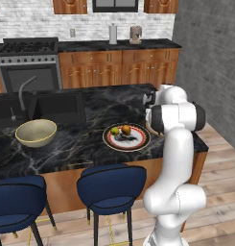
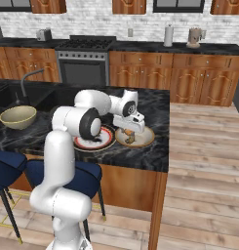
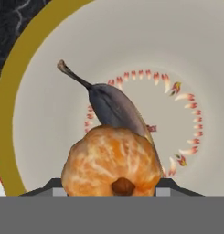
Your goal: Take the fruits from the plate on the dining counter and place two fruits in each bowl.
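On the black dining counter (image 2: 150,151), my gripper (image 2: 130,135) hangs over the shallow bowl (image 2: 146,139), jaws clamped on an orange fruit (image 3: 111,163). A brownish elongated fruit (image 3: 114,108) already lies inside. I should lower gently and release beside it; two fruits remain on the plate (image 1: 140,142) just left.

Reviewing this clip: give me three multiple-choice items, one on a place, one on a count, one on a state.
1. Where does the brownish elongated fruit lie?
A. on the plate
B. in the shallow bowl
C. on a stool

2. How many fruits lie on the plate?
A. two
B. four
C. none

3. What is the gripper doing?
A. hanging open over the sink
B. gripping the plate's rim
C. holding an orange fruit over the shallow bowl

Key: B, the brownish elongated fruit rests inside the shallow bowl. A, the plate bears a yellow-green fruit and a round orange fruit. C, the gripper flanks the held orange fruit above that bowl.
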Motion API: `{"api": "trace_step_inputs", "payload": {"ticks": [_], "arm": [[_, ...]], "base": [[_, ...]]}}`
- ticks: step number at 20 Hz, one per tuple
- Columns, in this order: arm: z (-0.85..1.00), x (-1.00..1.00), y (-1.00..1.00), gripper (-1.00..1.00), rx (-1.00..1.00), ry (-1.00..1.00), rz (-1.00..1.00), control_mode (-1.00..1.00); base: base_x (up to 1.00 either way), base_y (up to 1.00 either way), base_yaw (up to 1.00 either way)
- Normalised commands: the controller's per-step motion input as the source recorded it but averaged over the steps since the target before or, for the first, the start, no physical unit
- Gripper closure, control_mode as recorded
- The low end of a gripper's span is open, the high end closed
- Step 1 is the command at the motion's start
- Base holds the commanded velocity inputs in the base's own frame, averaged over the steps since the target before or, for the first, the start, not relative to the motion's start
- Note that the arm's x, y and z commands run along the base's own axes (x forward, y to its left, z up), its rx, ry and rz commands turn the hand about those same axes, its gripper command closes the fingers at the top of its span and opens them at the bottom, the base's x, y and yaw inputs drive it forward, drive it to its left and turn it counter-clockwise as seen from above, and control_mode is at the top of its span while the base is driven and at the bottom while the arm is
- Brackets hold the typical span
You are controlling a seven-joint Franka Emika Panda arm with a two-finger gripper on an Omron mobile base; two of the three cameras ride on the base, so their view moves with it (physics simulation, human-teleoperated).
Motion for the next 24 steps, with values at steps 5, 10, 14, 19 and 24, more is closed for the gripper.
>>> {"api": "trace_step_inputs", "payload": {"ticks": [5,10,14,19,24], "arm": [[-0.28,0.00,0.00,1.00,-0.04,0.00,-0.05,-1.00],[-0.18,0.00,0.00,1.00,-0.01,0.00,-0.01,-1.00],[0.00,0.00,0.00,-1.00,0.00,0.00,0.00,-1.00],[0.00,0.00,0.00,-1.00,0.00,0.00,0.00,-1.00],[0.00,0.00,0.00,-1.00,0.00,0.00,0.00,-1.00]], "base": [[0.00,0.00,0.00],[0.00,0.00,0.00],[0.00,0.00,0.00],[0.00,0.00,0.00],[0.00,0.00,0.00]]}}
